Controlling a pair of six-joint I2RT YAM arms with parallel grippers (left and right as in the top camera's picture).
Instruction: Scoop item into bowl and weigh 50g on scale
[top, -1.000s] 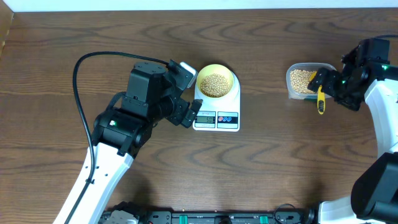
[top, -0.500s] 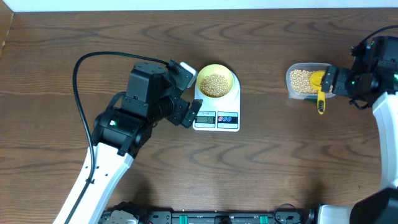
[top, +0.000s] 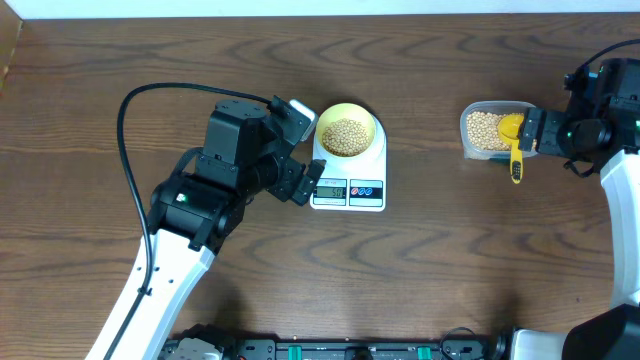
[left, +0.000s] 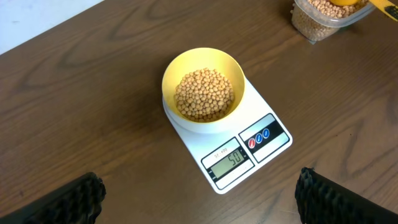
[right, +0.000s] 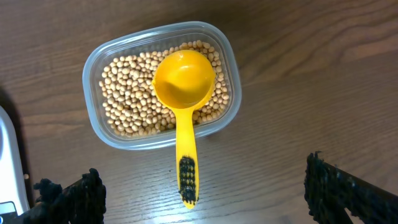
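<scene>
Inspector: Scale (top: 348, 185) status?

Operator: It lies flat on the wooden table (top: 450, 260). In the left wrist view the display (left: 229, 158) reads 50.

Inspector: Bowl (top: 347, 131) location?

Operator: On the scale's platform, at the end opposite the display and buttons. It stands upright and holds a heap of beans (top: 347, 136).

Inspector: Left gripper (top: 308, 180) state?

Operator: Released. It hangs just beside the scale's left edge. In the left wrist view its two fingers (left: 74, 196) stand wide apart at the lower corners, gripping nothing.

Inspector: Right gripper (top: 533, 131) state?

Operator: Also released. It sits well to the right of the scale, beyond the tub (top: 485, 130). In the right wrist view its fingers (right: 348, 193) are spread wide, with nothing clamped.

Inspector: Contents of the tub?

Operator: More beans, in a clear container well apart from the scale on its right. The yellow scoop (top: 514, 140) lies loose there, cup face-up on the beans. Its handle crosses the tub rim on the side toward the scale's display end and hangs out above the table.
</scene>
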